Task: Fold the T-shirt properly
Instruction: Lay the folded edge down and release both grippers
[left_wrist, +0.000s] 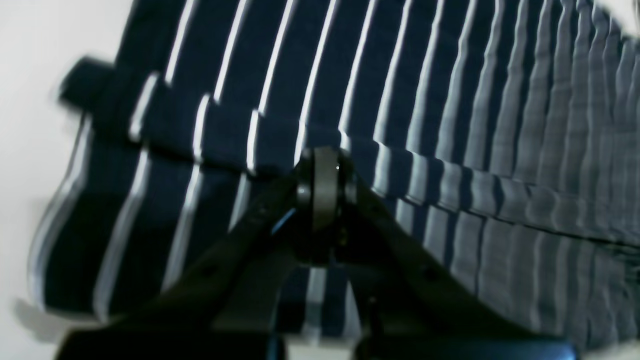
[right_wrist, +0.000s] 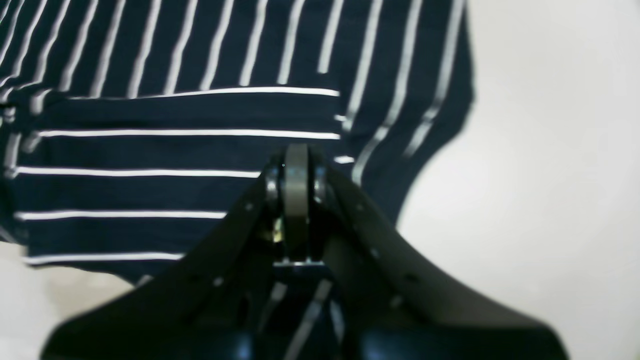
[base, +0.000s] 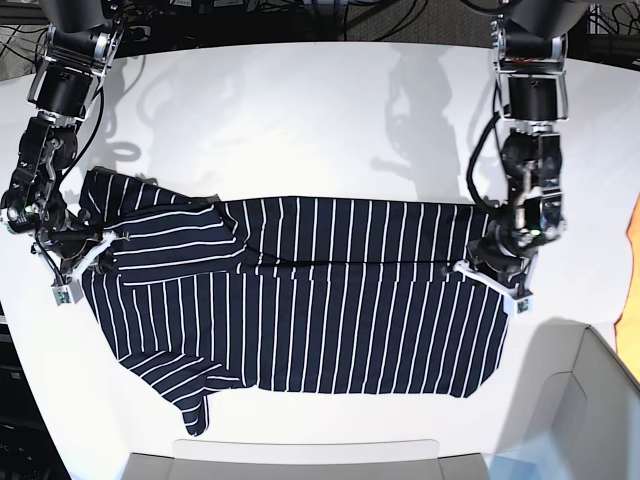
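White table bears the T-shirt; left claw and right claw pinch its fold.

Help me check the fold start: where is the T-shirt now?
In the base view the T-shirt lies spread across the white table, mid-frame, between both arms.

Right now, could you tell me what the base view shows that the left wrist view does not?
Only the base view shows the whole T-shirt spread across the white table, both arms, the right gripper and an orange cloth at the edge. Only the left wrist view shows the left gripper close up, jaws shut on a folded fabric edge. Both show the striped shirt and that gripper.
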